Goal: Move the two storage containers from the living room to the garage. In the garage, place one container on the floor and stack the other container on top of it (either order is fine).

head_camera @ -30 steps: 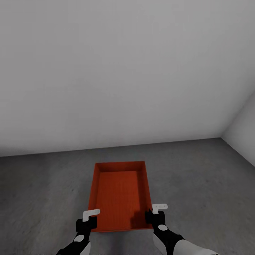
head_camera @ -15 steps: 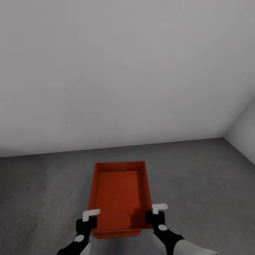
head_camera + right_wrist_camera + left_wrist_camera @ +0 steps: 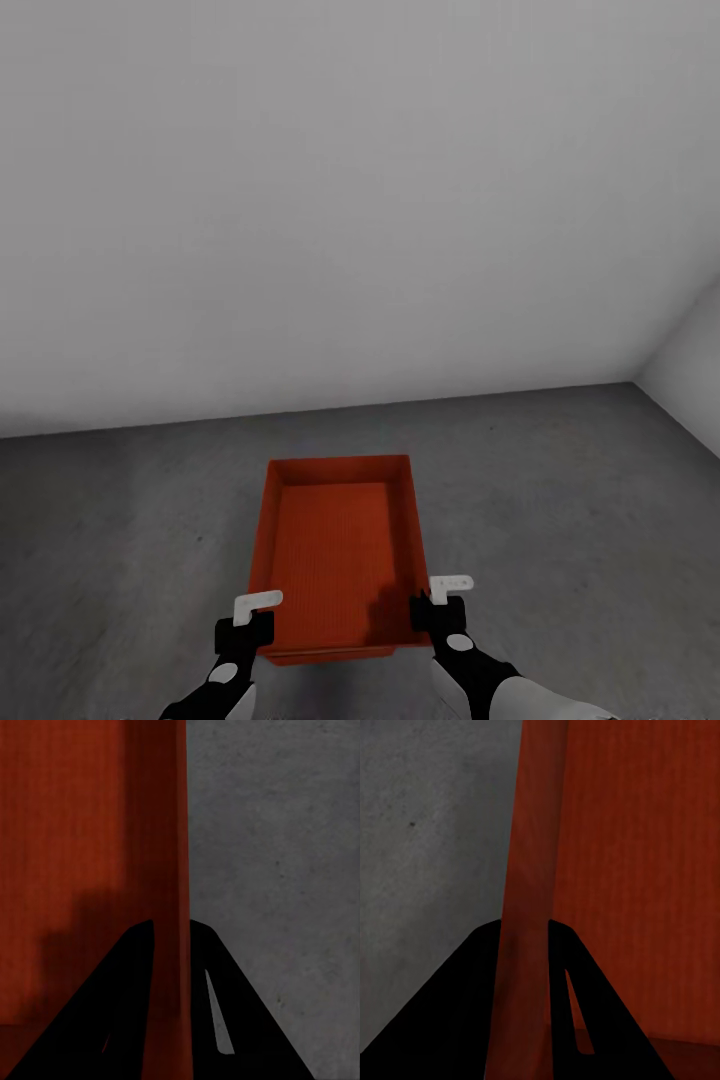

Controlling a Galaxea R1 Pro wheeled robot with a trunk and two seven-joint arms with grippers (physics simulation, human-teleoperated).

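Container carried low over the garage floor

The storage container (image 3: 340,550), long axis pointing away from the robot, lies between both tools: left tool (image 3: 252,618) and right tool (image 3: 432,605) each clamp a side wall, above the floor (image 3: 560,520).

This is a bare garage-like room: a rough dark grey floor (image 3: 560,520) like concrete meets a plain pale grey wall (image 3: 350,200), with a second wall (image 3: 695,370) forming a corner at the right. The walls carry no trim or decoration.
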